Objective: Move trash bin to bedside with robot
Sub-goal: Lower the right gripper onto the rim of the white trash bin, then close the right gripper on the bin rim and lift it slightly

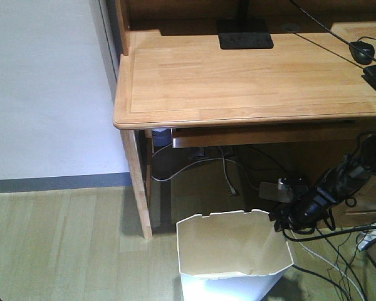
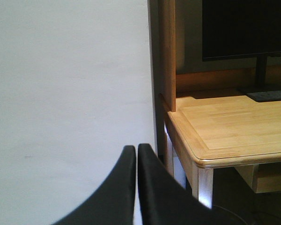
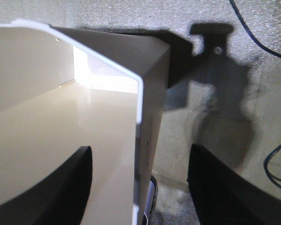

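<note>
From the front view, your trash bin stands on the pale plank floor just in front of the wooden desk. Your right gripper is at its far right rim corner. The bin looks empty, thin-walled and light, so it will probably flex and tip. Loose cables lie just beside it and could snag a dragged base. The bed is in no view.

In the left wrist view, your left gripper has its fingers pressed together on nothing, facing a white wall and the desk corner, with a monitor above.

In the right wrist view, your right gripper is spread wide astride the bin wall, one finger inside and the other outside, neither touching. Grip at that stiffer faceted corner, gently. The plastic looks smooth and could slip.
</note>
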You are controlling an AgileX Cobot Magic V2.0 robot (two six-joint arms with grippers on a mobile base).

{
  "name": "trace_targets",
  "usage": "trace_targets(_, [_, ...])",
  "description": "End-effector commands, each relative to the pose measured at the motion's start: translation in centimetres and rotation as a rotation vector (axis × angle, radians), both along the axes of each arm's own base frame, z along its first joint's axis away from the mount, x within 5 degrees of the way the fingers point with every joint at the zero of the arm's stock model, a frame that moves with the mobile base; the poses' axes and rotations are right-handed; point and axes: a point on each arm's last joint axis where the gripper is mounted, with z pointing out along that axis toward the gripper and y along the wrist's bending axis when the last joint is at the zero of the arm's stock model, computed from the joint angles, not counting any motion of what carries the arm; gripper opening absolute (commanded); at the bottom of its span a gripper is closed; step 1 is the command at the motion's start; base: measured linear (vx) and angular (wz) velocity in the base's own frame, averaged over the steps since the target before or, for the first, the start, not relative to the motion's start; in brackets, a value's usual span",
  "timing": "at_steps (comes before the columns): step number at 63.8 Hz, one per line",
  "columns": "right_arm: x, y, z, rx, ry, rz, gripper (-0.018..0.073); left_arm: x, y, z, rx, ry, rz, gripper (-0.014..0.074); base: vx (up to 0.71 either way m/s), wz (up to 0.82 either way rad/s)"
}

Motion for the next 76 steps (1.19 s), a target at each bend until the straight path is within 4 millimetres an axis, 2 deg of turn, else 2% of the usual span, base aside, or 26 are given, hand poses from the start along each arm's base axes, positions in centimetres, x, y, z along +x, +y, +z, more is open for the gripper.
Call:
trace_targets(1, [2.1, -0.1, 1.2, 0.024, -0.042, 0.014, 0.0414, 0.0, -0.1, 0.3, -0.023, -0.070, -0.009, -0.0006, 0.00, 0.00])
trace_targets(14, [2.1, 0.2, -1.4, 0.061, -0.002, 0.011, 0.0414, 0.0, -0.1, 0.3, -0.023, -0.070, -0.009, -0.0006, 0.00, 0.00])
trace_targets(29, [2.2, 0.2, -3.1, 0.061, 0.010, -0.005, 0.0403, 0.0, -0.1, 0.3, -0.023, -0.070, -0.009, -0.0006, 0.00, 0.00])
trace_targets(34, [2.0, 0.1, -3.7, 0.054, 0.028, -0.015, 0.0370, 0.0, -0.1, 0.3, -0.023, -0.070, -0.009, -0.0006, 0.00, 0.00])
trace_targets(41, [1.8, -0.1, -4.1, 0.028, 0.054, -0.013, 0.0260, 0.0, -0.1, 0.3, -0.023, -0.070, -0.009, -0.0006, 0.00, 0.00])
trace_targets(52, [2.1, -0.3, -3.8, 0.013, 0.080, -0.015, -0.0017, 0.0, -0.1, 0.3, -0.023, -0.070, -0.009, -0.0006, 0.00, 0.00])
trace_targets(76, [3.6, 1.1, -1.5, 0.247, 0.013, 0.015, -0.0004, 0.0, -0.1, 0.3, -0.023, -0.070, -0.009, -0.0006, 0.00, 0.00])
